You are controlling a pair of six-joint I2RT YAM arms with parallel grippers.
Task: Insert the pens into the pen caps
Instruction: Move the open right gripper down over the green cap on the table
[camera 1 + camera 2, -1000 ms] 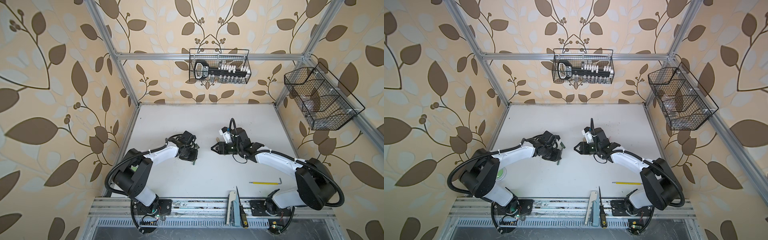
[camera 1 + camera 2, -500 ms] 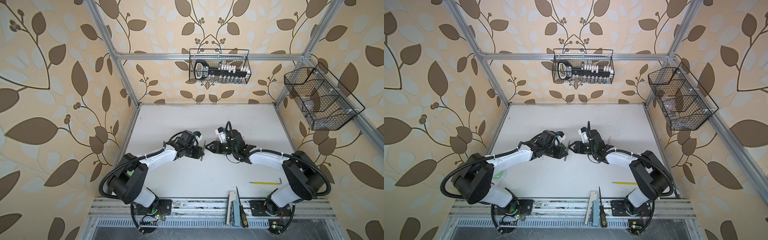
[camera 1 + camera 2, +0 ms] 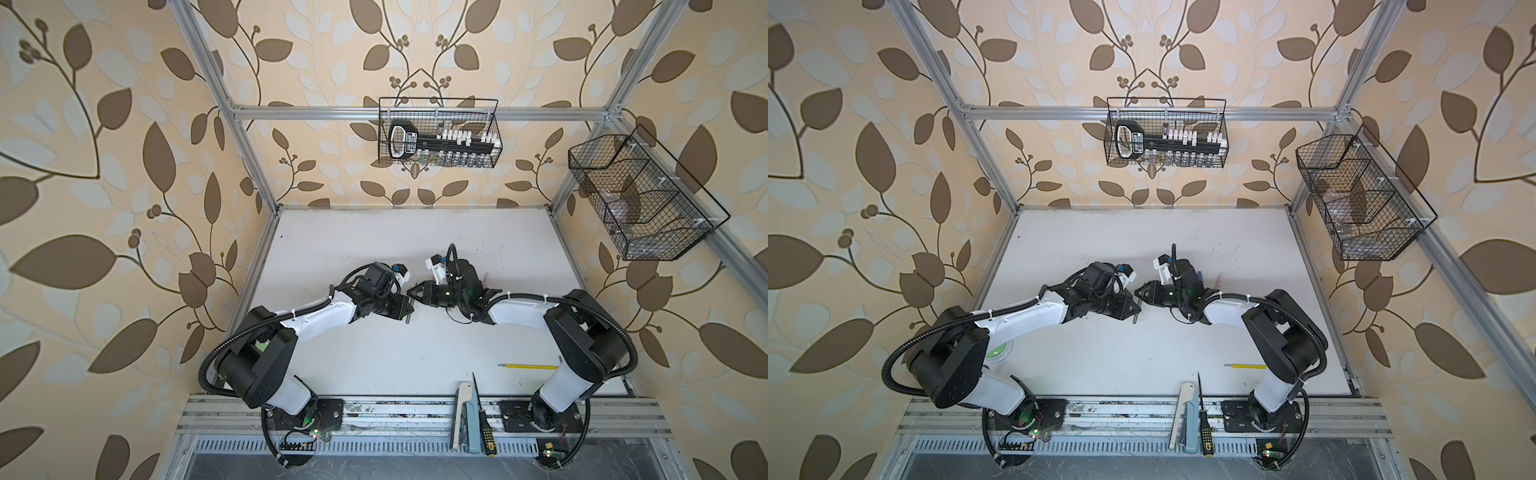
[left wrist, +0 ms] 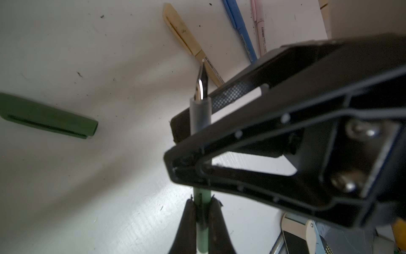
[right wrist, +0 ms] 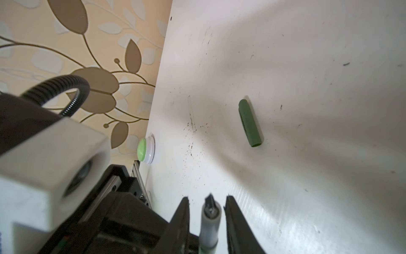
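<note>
- Cream wallpaper (image 3: 104, 208), printed with brown and pale leaves on thin stems, covers all three walls.
- A silver aluminium frame (image 3: 311, 112) runs up the wall corners and across the back.
- The white desk (image 3: 415, 237) is flat, matt and flecked with dark specks.
- A black wire basket (image 3: 438, 99) hangs on the back bar; a second wire basket (image 3: 665, 245) hangs on the right-hand wall.
- A metal rail (image 3: 395, 415) edges the desk's front.
- Light is soft and even, with a pale sheen on the desk.
</note>
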